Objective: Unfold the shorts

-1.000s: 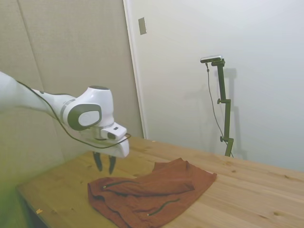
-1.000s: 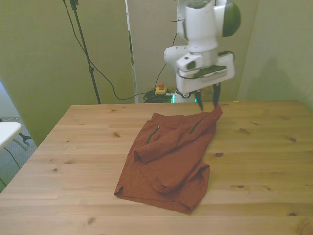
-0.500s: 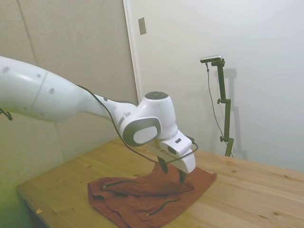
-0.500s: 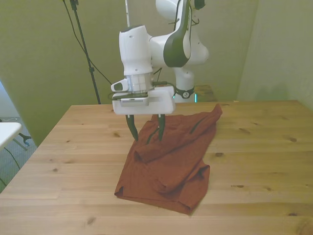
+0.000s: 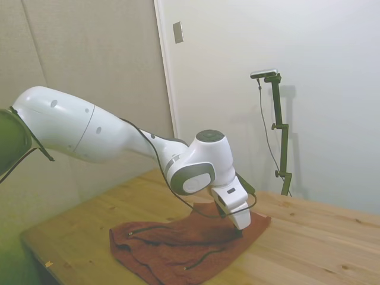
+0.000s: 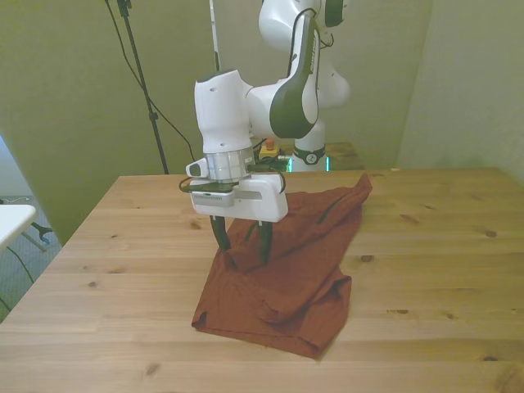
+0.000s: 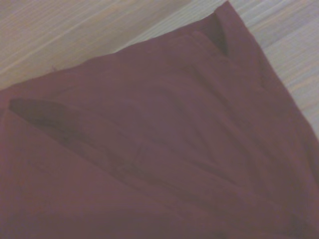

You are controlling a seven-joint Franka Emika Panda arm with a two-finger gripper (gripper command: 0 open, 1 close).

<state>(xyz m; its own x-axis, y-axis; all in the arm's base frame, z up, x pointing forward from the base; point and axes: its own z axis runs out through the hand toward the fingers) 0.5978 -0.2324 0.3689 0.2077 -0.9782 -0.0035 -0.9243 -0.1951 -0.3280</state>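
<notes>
We see one wooden table (image 6: 442,270), and on it one pair of rust-brown shorts (image 6: 303,270), still folded over on themselves, lying near the table's middle in the front view. From the middle of that picture the garment stretches from about three o'clock, where a corner peaks up, down to about six o'clock, where the hem lies nearest the camera. One white arm (image 5: 95,127) reaches over the cloth. Its single gripper (image 6: 241,246) hangs at about nine o'clock on the shorts, its two dark fingers (image 6: 219,233) spread apart and pointing down, tips at the raised fold. We count two thin dark pocket zips (image 5: 205,256) in the side view. Close up, the wrist view shows only creased fabric (image 7: 159,149) and bare wood.
</notes>
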